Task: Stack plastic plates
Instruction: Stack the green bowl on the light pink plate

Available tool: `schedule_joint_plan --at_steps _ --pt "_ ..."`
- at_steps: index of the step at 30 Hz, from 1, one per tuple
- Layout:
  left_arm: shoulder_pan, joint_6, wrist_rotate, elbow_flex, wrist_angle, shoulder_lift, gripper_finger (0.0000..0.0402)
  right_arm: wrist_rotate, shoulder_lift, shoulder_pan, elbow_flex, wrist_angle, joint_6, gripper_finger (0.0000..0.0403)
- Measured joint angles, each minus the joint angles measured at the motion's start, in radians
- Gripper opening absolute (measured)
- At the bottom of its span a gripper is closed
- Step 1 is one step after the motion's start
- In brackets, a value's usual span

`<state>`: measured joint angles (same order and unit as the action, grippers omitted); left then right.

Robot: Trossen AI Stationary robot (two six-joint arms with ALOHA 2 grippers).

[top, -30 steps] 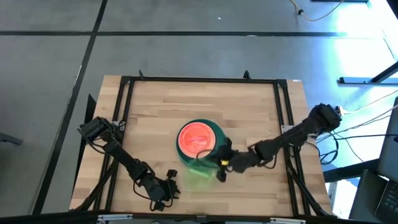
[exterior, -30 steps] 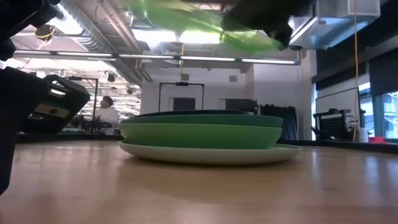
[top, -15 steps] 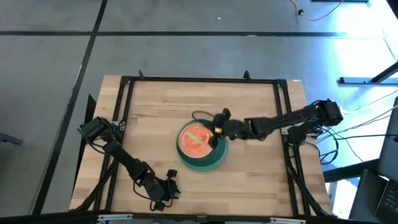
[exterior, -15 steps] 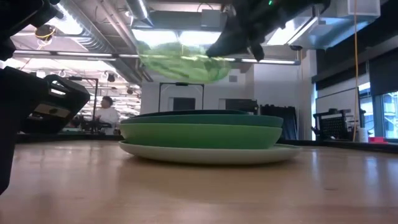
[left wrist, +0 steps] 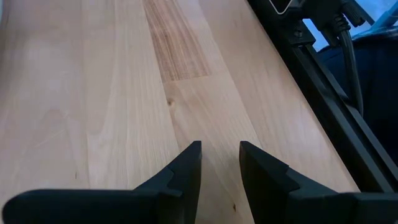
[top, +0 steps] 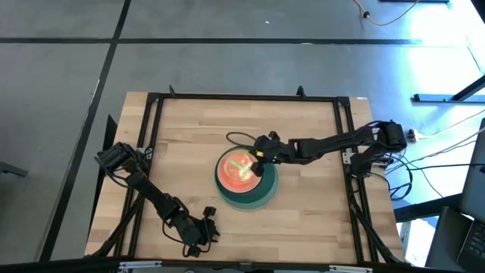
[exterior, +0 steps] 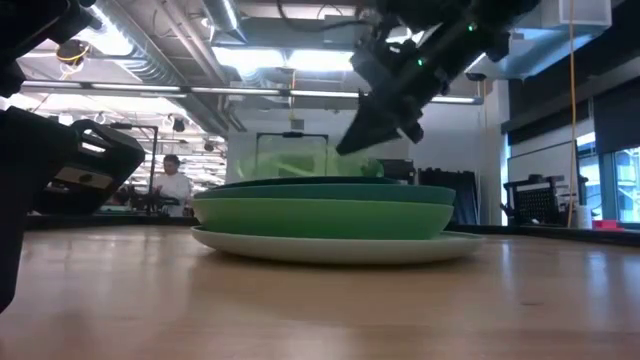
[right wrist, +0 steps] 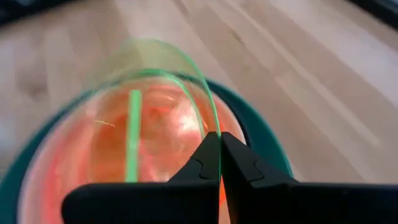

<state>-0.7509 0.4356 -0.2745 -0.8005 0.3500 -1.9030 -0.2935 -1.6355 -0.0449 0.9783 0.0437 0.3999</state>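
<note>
Right gripper (right wrist: pixel 219 163) pinches lime plate (right wrist: pixel 155 93); low view shows it tilted.

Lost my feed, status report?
Right gripper shut on translucent lime plate, low over plate stack. Left gripper open, idle. Nothing in the way.

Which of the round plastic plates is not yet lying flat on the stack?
The small translucent lime plate: the right gripper pinches its rim and holds it tilted over the orange-red plate topping the stack; the others lie nested flat.
</note>
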Motion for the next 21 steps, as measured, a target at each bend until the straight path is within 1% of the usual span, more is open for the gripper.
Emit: schedule_joint_plan --at_steps 8,13,19,21 --pt "0.0 0.0 0.0 0.0 -0.002 0.0 0.0103 0.0 -0.014 -0.001 0.0 0.115 0.022 0.0" --pt "0.0 0.0 -0.003 0.0 -0.002 0.0 0.0103 0.03 -0.022 -0.001 0.0 0.119 0.04 0.0" --pt "0.0 0.0 -0.003 0.0 -0.002 0.0 0.0103 0.049 -0.051 -0.001 0.0 0.197 0.068 0.0" --pt "0.0 0.0 -0.002 0.0 -0.004 0.0 0.0103 0.047 -0.058 -0.001 0.0 0.2 0.067 0.0"
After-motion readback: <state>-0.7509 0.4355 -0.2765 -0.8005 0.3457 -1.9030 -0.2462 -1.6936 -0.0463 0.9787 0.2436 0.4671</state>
